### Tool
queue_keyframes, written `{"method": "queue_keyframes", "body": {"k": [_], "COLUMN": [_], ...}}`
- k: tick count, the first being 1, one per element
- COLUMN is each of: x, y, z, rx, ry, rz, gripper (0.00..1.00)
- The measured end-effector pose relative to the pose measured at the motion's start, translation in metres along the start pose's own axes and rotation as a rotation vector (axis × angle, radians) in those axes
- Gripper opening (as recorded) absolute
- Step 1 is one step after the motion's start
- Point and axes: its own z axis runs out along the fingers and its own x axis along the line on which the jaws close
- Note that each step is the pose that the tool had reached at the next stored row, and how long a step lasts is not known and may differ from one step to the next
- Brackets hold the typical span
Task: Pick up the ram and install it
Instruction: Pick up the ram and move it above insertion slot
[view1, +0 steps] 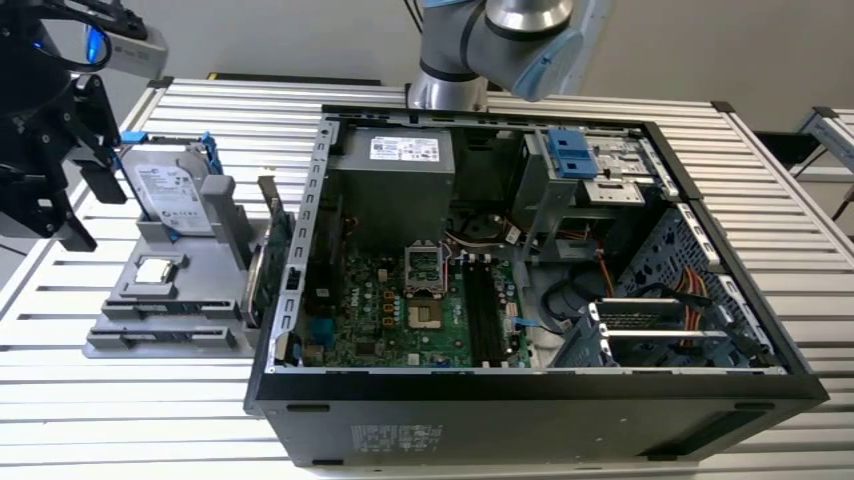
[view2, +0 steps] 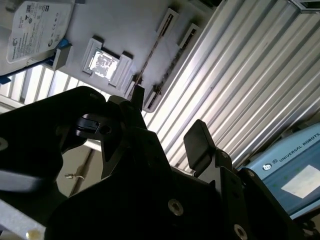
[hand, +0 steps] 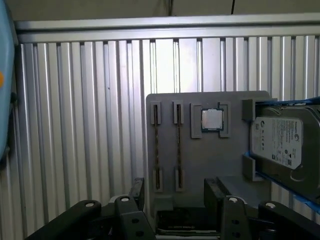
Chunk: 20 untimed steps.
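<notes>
Two ram sticks stand on edge in slots of a grey holder (hand: 200, 165): one ram (hand: 156, 147) and a second ram (hand: 177, 147) beside it, also seen as thin dark strips in the second wrist view, ram (view2: 155, 47). My gripper (hand: 175, 200) hovers above the holder's near end, open, with nothing between its black fingers (hand: 216, 192). In the exterior view the gripper (view1: 87, 200) hangs at the far left above the holder (view1: 134, 345). In the second wrist view the gripper (view2: 167, 112) is apart from the sticks.
The holder also carries a processor chip (hand: 212, 120) and a silver hard drive (hand: 280, 142) in a blue frame. An open computer case (view1: 534, 390) lies to the exterior view's right, its motherboard (view1: 400, 310) exposed with long black memory slots (view1: 487, 315). The table is ribbed metal.
</notes>
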Motion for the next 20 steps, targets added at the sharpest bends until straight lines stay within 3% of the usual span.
{"method": "queue_keyframes", "body": {"k": [20], "x": [0.0000], "y": [0.0011], "z": [0.0125], "rx": [0.0014], "ry": [-0.0004], "rz": [-0.015], "gripper": [1.00]}}
